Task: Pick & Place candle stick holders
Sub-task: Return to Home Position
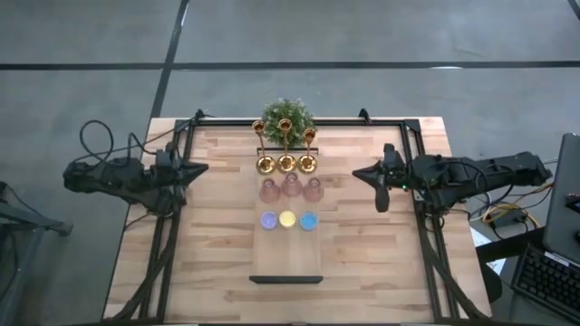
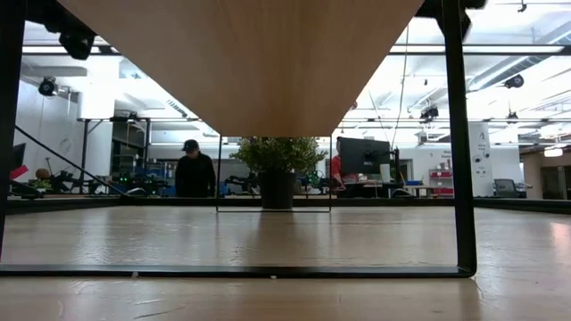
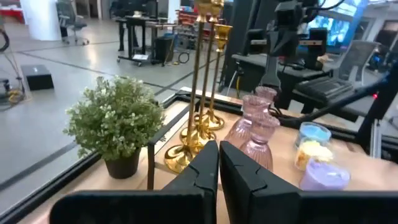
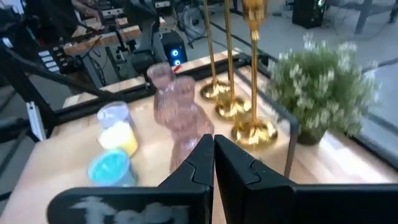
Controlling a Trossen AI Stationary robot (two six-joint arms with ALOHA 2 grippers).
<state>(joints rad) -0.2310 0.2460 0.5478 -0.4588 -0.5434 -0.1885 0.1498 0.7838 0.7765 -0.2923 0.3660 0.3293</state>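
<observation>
On the raised light wooden shelf (image 1: 290, 255), shiny gold slim-stemmed candle holders (image 1: 286, 163), pinkish translucent glass holders (image 1: 291, 187) and purple, yellow and blue round ones (image 1: 287, 219) are ranged in three rows. The left end effector (image 1: 201, 167) and the right end effector (image 1: 360, 174) are held clenched and empty, well apart on either side of the shelf.

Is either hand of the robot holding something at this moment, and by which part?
Nothing is held. The left hand and the right hand are both shut and empty, each well apart from the candle stick holders.
</observation>
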